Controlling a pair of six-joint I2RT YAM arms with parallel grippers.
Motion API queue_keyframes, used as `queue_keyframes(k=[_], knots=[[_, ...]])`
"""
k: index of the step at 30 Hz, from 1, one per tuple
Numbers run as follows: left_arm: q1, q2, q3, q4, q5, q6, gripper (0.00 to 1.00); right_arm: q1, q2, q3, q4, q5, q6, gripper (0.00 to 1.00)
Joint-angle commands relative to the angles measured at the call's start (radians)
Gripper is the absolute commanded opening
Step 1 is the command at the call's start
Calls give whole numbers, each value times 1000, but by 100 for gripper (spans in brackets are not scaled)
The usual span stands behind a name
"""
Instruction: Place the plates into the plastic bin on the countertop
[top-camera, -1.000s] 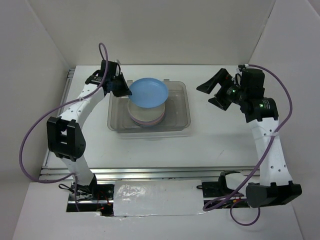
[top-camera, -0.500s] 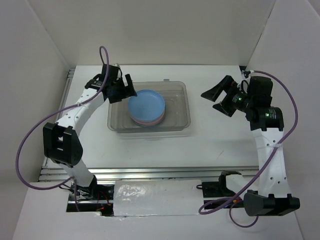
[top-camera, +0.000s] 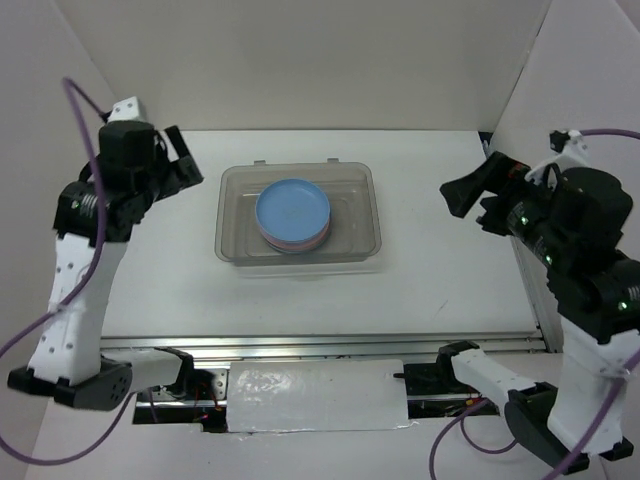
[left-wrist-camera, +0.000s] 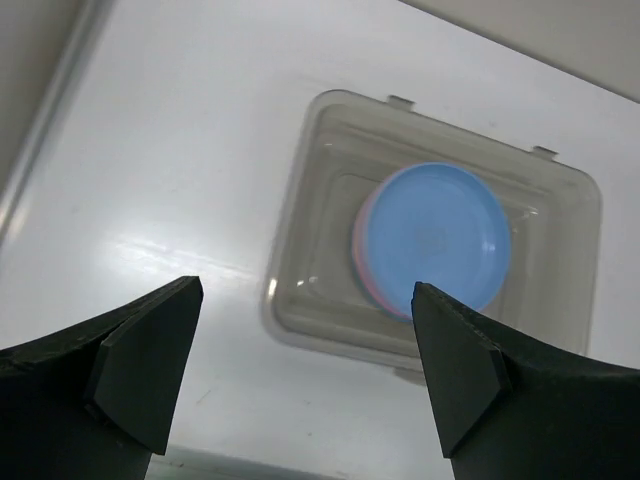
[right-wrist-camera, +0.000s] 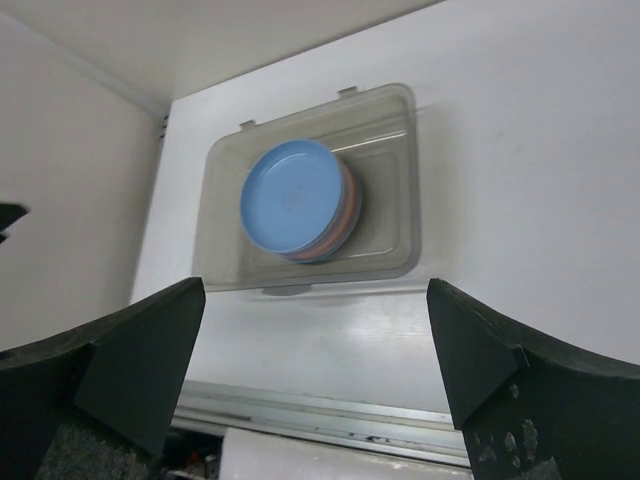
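Looking down from above, you have one clear bin (top-camera: 355, 215) on the white desk (top-camera: 440, 300), roughly midway between the two arms. Inside it lies a single stack of plates (top-camera: 296, 228), set near the bin's middle. You can count one blue plate (top-camera: 292, 207) on top, facing up, and one pink rim (top-camera: 300, 246) showing just under it. The right wrist view shows more coloured edges (right-wrist-camera: 348, 215) beneath the blue one, but you cannot tell how many plates the stack holds in all.

Your left arm (top-camera: 100, 200) stands high at the desk's left side, well apart from the bin. Its jaws are spread wide with nothing between them, and its wrist camera sees the bin framed by two dark fingers (left-wrist-camera: 140, 370). Your right arm (top-camera: 570, 225) stands at the right side, also well apart from the bin, jaws spread wide and holding nothing. One metal rail (top-camera: 320, 345) runs along the desk's near edge.
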Motion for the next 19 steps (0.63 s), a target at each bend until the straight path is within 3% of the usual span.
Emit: queue_keyframes(k=[1,7,9,19], knots=[[19,-109,-83,-199,-154,16,99,68,-33,57,-167,286,-57,100],[66,-407,-359,-111,-260,34,99,159,-127,38,-203,478,-39,100],[66,-465,-384,-145,-290,7,99,186,-159,22,-210,517,-33,100],[0,-475,-401,-208,-422,-47,99,214,-183,12,-226,571,-25,100]])
